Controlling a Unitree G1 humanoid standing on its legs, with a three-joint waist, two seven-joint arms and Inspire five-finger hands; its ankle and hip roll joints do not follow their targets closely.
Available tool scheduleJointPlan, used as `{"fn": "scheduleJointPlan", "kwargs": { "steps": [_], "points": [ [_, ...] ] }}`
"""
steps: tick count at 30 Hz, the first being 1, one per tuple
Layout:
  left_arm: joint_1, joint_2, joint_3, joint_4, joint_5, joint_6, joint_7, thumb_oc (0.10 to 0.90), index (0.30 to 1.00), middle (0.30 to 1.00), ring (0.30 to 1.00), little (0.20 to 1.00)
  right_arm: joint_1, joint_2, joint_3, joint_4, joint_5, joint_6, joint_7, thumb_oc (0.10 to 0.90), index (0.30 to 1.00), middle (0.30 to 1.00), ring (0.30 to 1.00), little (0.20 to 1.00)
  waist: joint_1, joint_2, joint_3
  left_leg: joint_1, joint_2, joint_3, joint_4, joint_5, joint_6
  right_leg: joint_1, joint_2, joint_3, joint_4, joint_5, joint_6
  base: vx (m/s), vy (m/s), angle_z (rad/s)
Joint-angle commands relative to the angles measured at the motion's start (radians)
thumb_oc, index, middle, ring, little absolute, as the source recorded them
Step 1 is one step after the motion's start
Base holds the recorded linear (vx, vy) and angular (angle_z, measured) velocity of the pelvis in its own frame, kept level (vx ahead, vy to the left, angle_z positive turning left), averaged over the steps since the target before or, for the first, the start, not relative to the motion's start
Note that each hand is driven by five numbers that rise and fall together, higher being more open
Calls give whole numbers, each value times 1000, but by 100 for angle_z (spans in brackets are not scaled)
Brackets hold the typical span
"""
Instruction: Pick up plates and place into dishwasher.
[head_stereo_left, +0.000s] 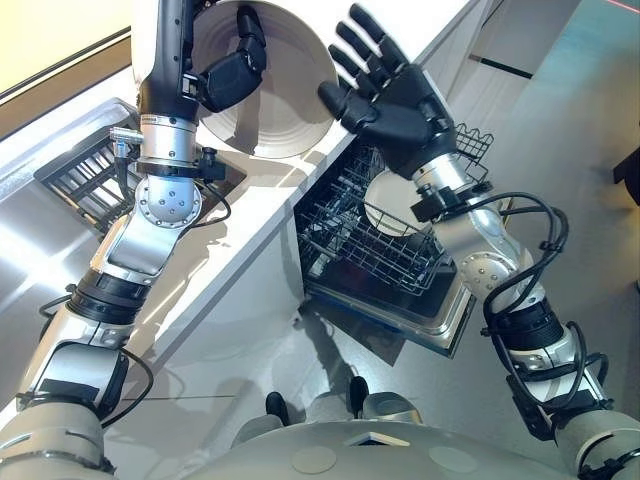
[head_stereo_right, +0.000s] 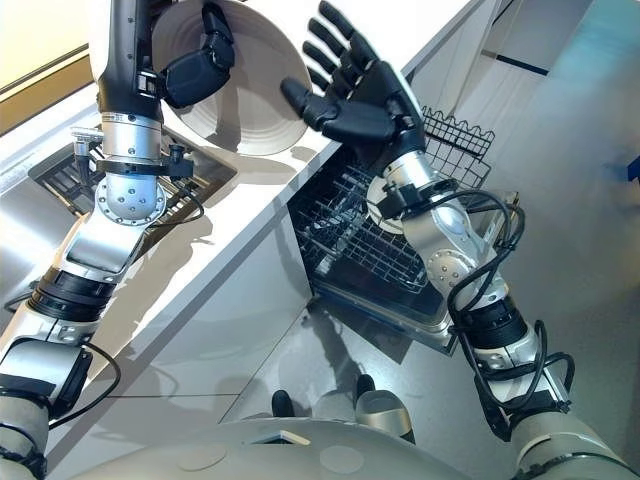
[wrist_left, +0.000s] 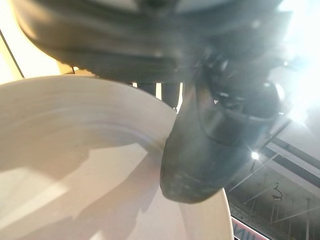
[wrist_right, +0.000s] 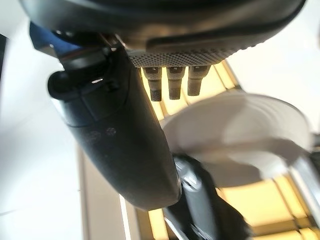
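My left hand (head_stereo_left: 235, 68) holds a large white plate (head_stereo_left: 290, 85) up above the counter, thumb (wrist_left: 200, 150) on its inner face and fingers curled round its rim. The plate (wrist_right: 250, 135) stands tilted, its hollow facing me. My right hand (head_stereo_left: 395, 95) is open with fingers spread, just beside the plate's right edge and above the dishwasher; I cannot tell whether it touches the plate. Below it the dishwasher's wire rack (head_stereo_left: 350, 235) is pulled out, with another white plate (head_stereo_left: 383, 212) standing in it.
A long white counter (head_stereo_left: 255, 225) runs between my arms. A dark wire drying rack (head_stereo_left: 80, 175) lies in the sink on the left. The dishwasher's open door (head_stereo_left: 430, 315) juts out over the grey floor on the right.
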Motion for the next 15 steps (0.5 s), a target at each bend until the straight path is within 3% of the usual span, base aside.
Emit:
{"fn": "scheduleJointPlan", "kwargs": {
  "steps": [1, 15],
  "points": [
    [-149, 24, -8, 37, 13, -69, 44, 100, 300, 300, 300, 200, -67, 38, -4, -43, -23, -56, 34, 800, 900, 900, 900, 900, 19, 4, -136, -23, -60, 30, 10, -73, 15, -67, 18, -55, 138, -98, 81, 0, 0, 0],
    [-141, -98, -95, -49, -245, -43, -147, 100, 300, 300, 300, 200, -131, 137, 78, 14, -80, -91, -81, 800, 900, 900, 900, 900, 47, 2, -115, -23, -64, 9, 14, -72, 18, -54, 17, -66, 134, -98, 80, 0, 0, 0]
  ]
}}
